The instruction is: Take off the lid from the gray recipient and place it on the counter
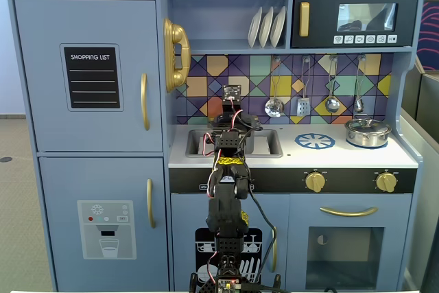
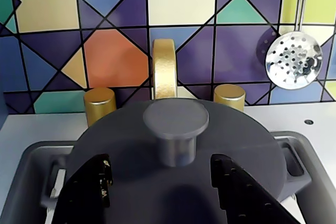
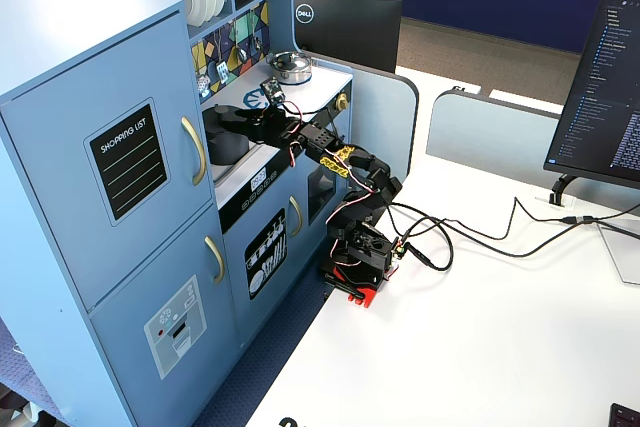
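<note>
The pot [image 2: 31, 171] sits in the sink [image 1: 271, 143], the lid [image 2: 231, 145] flat on it, knob up. The gripper [image 2: 160, 182] hovers, jaws wide, flanking the knob.

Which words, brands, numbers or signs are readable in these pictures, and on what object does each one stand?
"SHOPPING LIST": white letters on the black chalkboard on the upper cupboard door, in both fixed views.
"DELL": round logo on the back of the black monitor.
Microwave buttons: small symbols, too small to read.
Ice dispenser panel: icons only, unreadable.
Computer screen: lines of text, too blurred to read.
Wrist view: no text.
</note>
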`<action>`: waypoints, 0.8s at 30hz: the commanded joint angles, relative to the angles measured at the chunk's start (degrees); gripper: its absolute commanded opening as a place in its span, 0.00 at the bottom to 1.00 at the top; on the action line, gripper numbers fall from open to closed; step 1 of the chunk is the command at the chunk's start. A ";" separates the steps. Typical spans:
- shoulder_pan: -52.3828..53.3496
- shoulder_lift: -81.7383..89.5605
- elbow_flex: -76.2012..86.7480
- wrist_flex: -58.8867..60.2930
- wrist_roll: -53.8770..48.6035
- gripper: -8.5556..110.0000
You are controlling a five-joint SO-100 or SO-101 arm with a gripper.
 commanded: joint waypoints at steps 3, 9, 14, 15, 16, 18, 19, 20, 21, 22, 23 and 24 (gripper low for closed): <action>0.26 -4.75 -7.12 -2.37 -0.53 0.19; 0.00 -9.93 -10.37 -3.25 -0.18 0.17; -0.97 -12.48 -12.22 -4.39 0.62 0.14; -1.14 -12.74 -12.39 -4.48 0.62 0.11; -1.14 -12.83 -12.48 -4.48 0.18 0.08; -1.32 -12.92 -12.48 -5.01 0.53 0.07; -1.49 -12.74 -12.48 -5.45 0.70 0.07; -1.67 -12.48 -12.48 -6.15 0.79 0.07; -1.85 -12.13 -12.48 -6.77 0.70 0.07; -2.02 -11.60 -12.48 -7.38 0.35 0.07; -2.29 -10.99 -12.66 -7.82 0.18 0.07; -2.46 -10.37 -13.18 -7.38 -0.09 0.07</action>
